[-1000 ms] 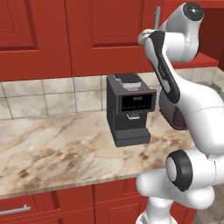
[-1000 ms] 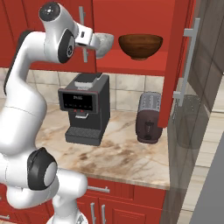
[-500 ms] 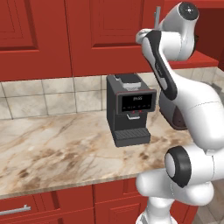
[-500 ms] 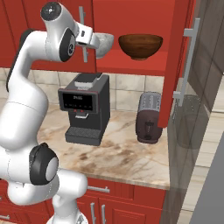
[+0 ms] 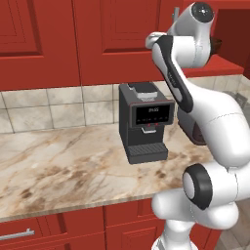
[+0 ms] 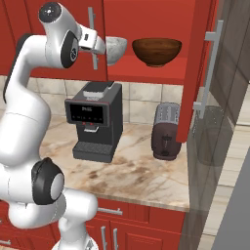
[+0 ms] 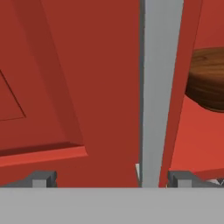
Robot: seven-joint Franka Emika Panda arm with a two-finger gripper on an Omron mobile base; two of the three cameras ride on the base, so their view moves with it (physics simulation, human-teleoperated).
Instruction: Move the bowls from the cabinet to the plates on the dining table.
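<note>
Red cabinet (image 6: 146,19) door close before my gripper (image 7: 111,177), jaws spread wide around its silver bar handle (image 7: 159,87), glossy brown bowl (image 6: 156,51) and grey-white marbled bowl (image 6: 116,49) on the shelf (image 6: 151,69), no readable writing.

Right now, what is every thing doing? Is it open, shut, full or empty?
Gripper: open, its tips either side of the silver bar handle.
Right cabinet door: swung open.
Left cabinet door: shut.
Brown bowl: upright on the shelf, empty.
Marbled bowl: upright on the shelf.
Coffee machine: no cup under it.
</note>
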